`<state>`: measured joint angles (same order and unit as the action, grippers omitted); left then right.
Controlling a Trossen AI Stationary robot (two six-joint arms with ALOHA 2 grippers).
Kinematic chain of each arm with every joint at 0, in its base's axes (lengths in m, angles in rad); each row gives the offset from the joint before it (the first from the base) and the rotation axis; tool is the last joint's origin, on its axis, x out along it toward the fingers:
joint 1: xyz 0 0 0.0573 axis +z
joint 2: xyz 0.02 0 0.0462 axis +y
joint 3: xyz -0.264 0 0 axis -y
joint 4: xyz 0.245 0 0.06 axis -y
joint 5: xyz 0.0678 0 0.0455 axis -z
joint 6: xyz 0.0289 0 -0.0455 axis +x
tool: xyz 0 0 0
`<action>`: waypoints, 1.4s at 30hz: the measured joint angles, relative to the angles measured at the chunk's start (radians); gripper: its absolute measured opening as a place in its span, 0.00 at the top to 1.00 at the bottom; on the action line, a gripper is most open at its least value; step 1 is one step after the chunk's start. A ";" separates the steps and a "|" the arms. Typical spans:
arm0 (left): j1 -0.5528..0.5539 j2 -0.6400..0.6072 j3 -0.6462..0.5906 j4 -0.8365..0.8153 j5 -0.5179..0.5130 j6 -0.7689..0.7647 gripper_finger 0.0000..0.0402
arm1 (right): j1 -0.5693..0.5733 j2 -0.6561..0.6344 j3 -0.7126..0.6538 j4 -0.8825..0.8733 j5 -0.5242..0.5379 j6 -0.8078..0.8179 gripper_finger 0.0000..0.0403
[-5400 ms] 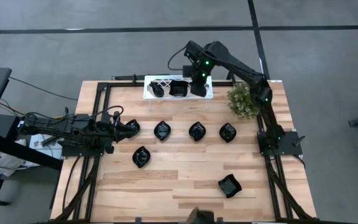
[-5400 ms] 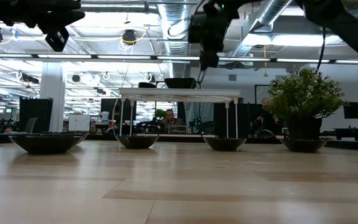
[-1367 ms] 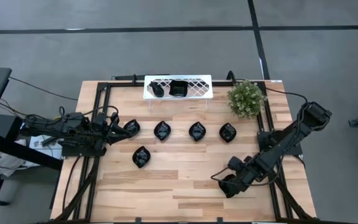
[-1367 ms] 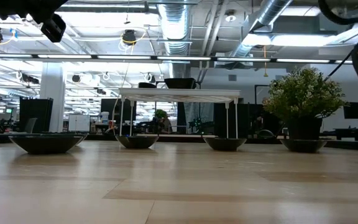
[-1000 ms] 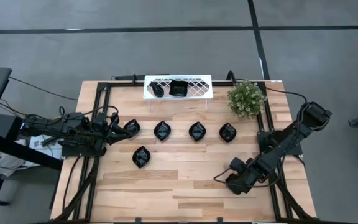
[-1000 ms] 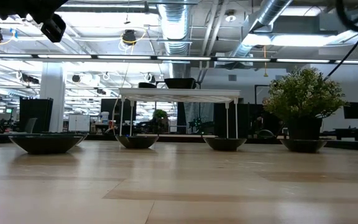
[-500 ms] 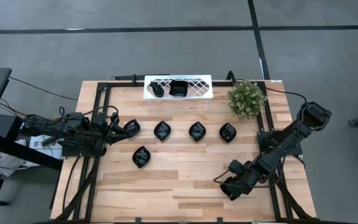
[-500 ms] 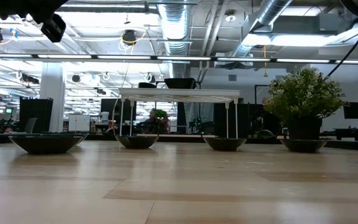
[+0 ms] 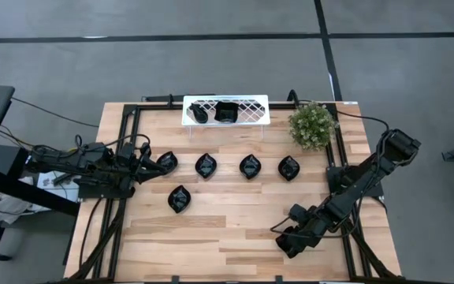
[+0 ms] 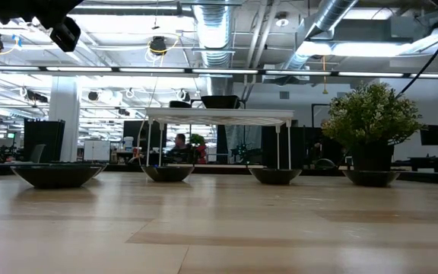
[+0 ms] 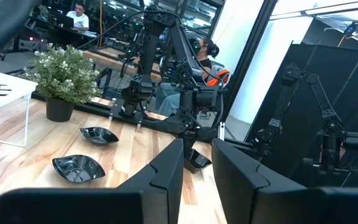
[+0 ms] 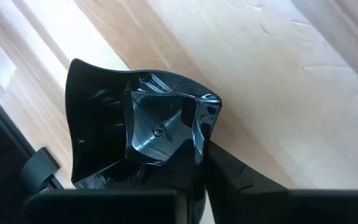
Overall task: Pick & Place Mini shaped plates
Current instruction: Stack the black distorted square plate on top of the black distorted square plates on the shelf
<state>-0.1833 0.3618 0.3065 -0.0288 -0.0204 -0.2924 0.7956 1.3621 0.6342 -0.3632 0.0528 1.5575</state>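
At the lower right of the high view, the right tool (image 9: 288, 243) has closed its fingers over the last second onto the square plate (image 12: 143, 127), now pinching its rim just above the desk (image 9: 227, 229). That suggests the grasp is made and the lift toward the white rack (image 9: 247, 111) comes next. The left tool (image 9: 150, 163) waits at the left beside a teardrop plate (image 9: 167, 162), fingers slightly spread, holding nothing.
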 joint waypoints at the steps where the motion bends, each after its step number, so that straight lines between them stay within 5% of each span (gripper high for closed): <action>1: 0.000 0.000 0.000 0.000 0.000 0.000 0.79 | 0.000 0.000 0.000 0.005 0.000 -0.007 0.94; 21: 0.000 0.000 0.000 0.000 0.000 0.000 0.79 | -0.086 -0.029 0.093 0.009 0.096 -0.148 0.99; 32: 0.000 0.000 0.000 0.001 0.000 0.000 0.79 | -0.440 -0.102 0.299 0.008 0.156 -0.599 1.00; 42: 0.000 0.000 0.000 0.002 0.000 0.000 0.79 | -0.794 -0.099 0.516 0.001 -0.038 -0.963 1.00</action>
<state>-0.1837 0.3618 0.3065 -0.0271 -0.0208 -0.2924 0.0018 1.2631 1.1499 -0.3622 0.0153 0.5941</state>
